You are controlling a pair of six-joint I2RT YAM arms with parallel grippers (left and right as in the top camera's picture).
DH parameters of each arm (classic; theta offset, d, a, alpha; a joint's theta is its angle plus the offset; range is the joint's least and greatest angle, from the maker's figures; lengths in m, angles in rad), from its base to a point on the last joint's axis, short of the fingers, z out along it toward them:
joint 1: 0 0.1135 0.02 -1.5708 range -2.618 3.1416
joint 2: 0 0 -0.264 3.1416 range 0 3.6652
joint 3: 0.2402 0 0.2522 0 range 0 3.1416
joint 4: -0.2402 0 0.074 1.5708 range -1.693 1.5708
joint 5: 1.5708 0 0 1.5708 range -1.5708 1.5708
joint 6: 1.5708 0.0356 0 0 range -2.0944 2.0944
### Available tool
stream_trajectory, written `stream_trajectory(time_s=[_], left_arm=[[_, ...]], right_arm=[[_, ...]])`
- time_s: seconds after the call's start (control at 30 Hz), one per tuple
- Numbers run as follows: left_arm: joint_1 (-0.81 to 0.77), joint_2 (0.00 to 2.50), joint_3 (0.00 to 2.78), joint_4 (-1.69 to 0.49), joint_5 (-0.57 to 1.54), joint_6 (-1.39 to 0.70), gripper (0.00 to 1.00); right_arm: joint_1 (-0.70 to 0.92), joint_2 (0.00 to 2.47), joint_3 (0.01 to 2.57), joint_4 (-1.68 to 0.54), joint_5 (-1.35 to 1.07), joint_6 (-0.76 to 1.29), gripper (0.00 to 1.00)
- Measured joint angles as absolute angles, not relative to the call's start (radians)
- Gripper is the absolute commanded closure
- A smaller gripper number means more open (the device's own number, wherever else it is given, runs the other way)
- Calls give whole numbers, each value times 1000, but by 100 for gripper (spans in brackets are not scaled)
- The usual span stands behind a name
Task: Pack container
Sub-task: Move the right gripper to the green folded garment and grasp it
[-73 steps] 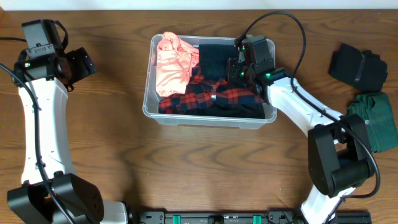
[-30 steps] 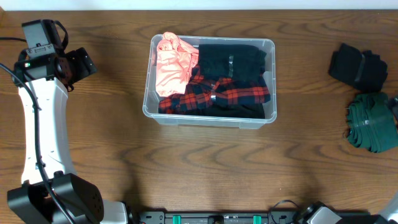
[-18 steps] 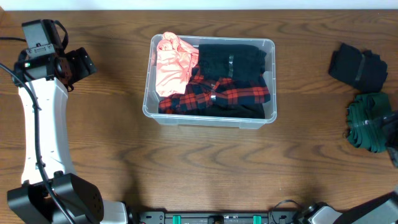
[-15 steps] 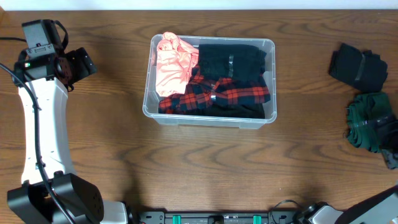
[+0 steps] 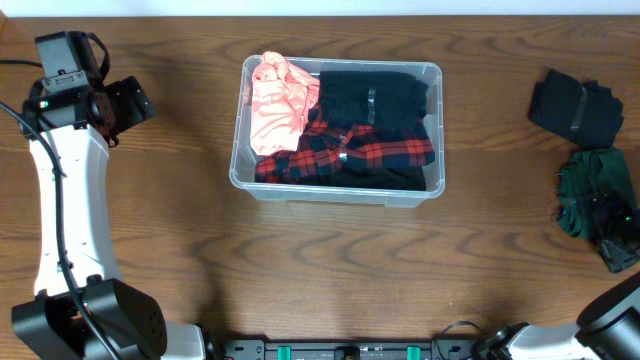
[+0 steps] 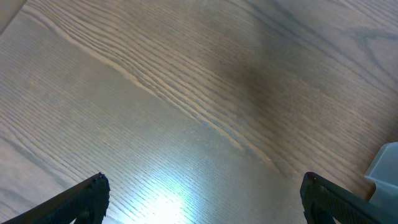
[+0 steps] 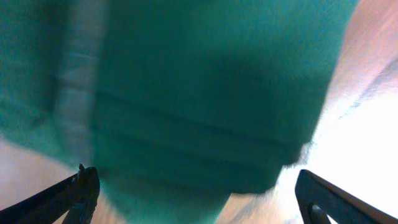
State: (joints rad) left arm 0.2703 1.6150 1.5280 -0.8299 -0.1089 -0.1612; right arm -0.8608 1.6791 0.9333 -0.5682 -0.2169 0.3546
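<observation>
My right hand [image 7: 196, 186] was spread over the folded green garment [image 7: 205, 93]. Soft, light, floppy; I judged a mid-fold pinch best before the container [image 5: 330, 193].

Soft even light, bright glare (right wrist view blurry)

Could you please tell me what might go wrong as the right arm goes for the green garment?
The open right fingers hang over the folded dark green garment near its edge, so a grip may catch only some layers and unfold it. The clear plastic rectangular container already looks full of clothes, so the garment might sit above the rim or spill out.
</observation>
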Motion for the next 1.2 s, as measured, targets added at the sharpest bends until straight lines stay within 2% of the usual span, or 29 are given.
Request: stream_trajectory(time_s=[0.13,0.23,0.27,0.37,0.4,0.53,0.63,1.0,1.2], left_arm=[[270,1615,1528,-830,-109,-161,2],[271,1615,1528,-830,-109,-161,2],[271,1615,1528,-830,-109,-161,2],[270,1615,1528,-830,-109,-161,2],[271,1615,1528,-830,-109,-161,2],[270,1615,1528,-830,-109,-161,2],[270,1615,1528,-830,-109,-161,2],[270,1615,1528,-830,-109,-161,2],[270,1615,1528,-830,-109,-161,2]], right_arm=[[-861,1714,933,-545,-221,355,4],[-861,1714,933,-517,-225,353,15],[-861,1714,933,-511,-227,349,23],[-860,1714,933,-485,-233,348,80],[-860,1714,933,-480,-233,347,91],[-860,1714,933,-474,-232,348,91],[-852,1714,934,-473,-224,345,99],[-752,1692,935,-490,-239,347,99],[-674,1562,953,-551,-368,296,99]])
